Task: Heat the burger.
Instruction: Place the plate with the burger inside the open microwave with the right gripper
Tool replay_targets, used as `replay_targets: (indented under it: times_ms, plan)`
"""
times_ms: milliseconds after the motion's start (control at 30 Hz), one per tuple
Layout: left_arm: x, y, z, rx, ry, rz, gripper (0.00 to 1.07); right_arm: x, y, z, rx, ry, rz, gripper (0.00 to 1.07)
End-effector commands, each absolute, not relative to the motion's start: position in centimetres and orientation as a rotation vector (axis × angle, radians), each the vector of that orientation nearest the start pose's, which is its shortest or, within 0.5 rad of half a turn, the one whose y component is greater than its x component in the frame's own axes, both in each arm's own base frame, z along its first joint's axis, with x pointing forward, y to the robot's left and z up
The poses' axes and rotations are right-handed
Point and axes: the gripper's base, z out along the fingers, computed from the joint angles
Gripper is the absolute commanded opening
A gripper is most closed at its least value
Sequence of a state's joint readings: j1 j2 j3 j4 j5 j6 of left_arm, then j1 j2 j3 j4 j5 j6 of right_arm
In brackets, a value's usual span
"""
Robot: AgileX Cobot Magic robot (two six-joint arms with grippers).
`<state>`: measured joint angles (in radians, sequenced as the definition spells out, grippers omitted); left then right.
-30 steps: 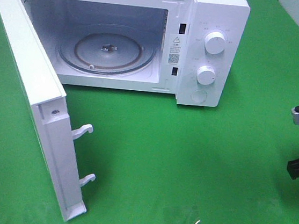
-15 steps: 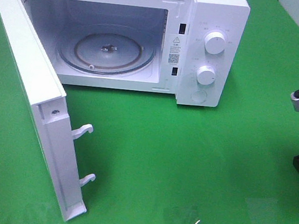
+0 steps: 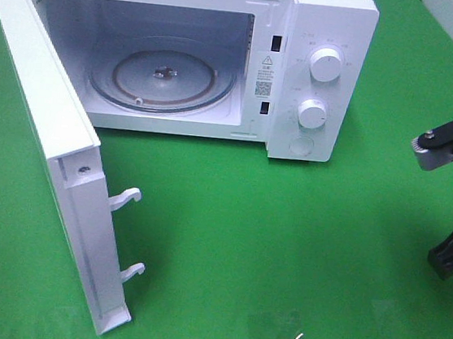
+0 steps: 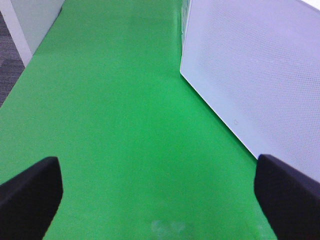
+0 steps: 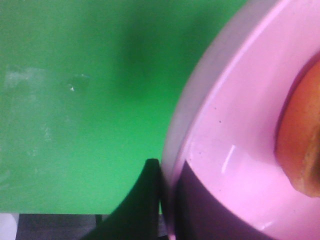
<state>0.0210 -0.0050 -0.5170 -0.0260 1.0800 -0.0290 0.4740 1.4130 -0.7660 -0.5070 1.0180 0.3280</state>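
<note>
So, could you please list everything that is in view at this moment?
microwave: one, white, at the back of the table, standing open
door: one, white, swung out toward the front
turntable: one, clear glass, inside the microwave, nothing on it
knobs: two, white, on the microwave's right panel, one above the other
table: one, green
plate: one, pink, seen only in the right wrist view
burger: one, tan-brown, on the plate
left gripper: black, jaws wide apart, holding nothing, beside the door
right gripper: black, jaws shut on the plate's rim
</note>
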Motion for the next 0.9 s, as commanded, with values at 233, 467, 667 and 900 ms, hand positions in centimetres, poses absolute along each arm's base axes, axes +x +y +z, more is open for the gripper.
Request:
replay_targets:
  times_ms: [233,467,667,900]
  plan:
    - [-1.0,-0.2,28.1,-0.049,2.012,-0.038,0.98,19.5,9.0,20.3,-0.878,2.768,-0.676,0.0]
    - [-1.0,-0.2,28.1,-0.049,2.012,-0.038,0.98,17.4,11.1,19.5,-1.096,2.682,-0.687,0.0]
    - [-1.0,-0.2,28.1,-0.049,2.012,-0.038,0.98,16.4,12.8,19.7,-1.238,2.567,-0.693,0.0]
    - [-1.0,-0.2,28.1,-0.049,2.012,-0.038,0.98,16.1,13.8,19.7,-1.341,2.482,-0.653,0.0]
